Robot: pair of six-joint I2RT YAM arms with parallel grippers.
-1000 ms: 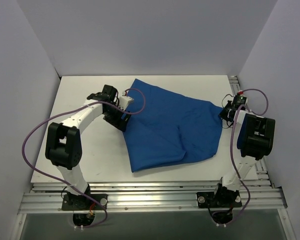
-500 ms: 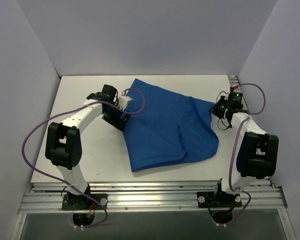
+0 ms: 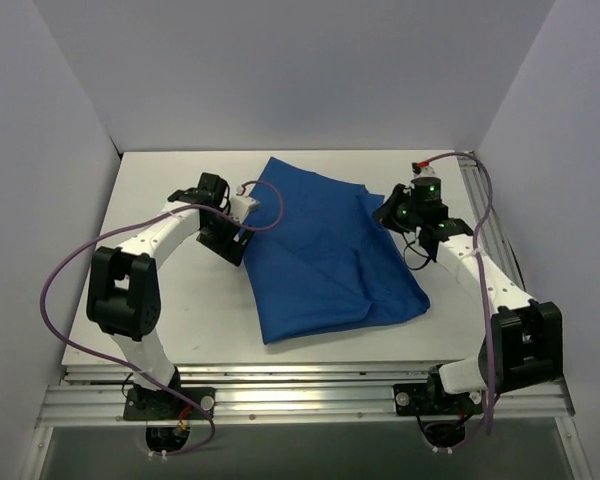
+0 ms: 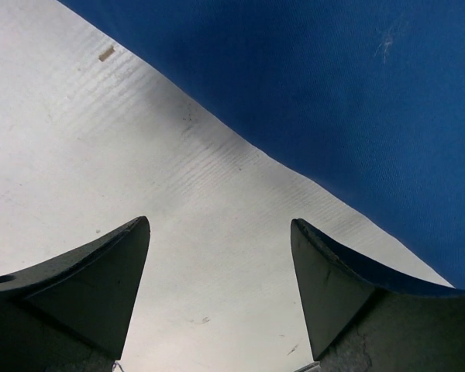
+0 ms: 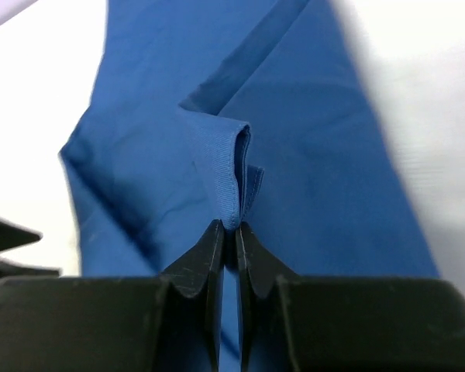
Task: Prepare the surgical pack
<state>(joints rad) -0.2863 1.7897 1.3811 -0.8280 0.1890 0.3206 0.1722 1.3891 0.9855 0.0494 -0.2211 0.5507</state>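
Royal-blue cloth sheet (image 3: pixel 320 260) spread rumpled across the middle of the white worktop (image 3: pixel 170 310). Right end effector (image 5: pixel 229 230) clamped tight on a raised fold at the sheet's far right edge (pinched ridge standing up between the fingers). Left end effector (image 4: pixel 221 232) spread wide apart, low over bare worktop, just beside the sheet's left edge.

A robot lab cell: white table (image 3: pixel 210 322) boxed by plain walls (image 3: pixel 280 70) (aluminium rails (image 3: pixel 310 400) in front).
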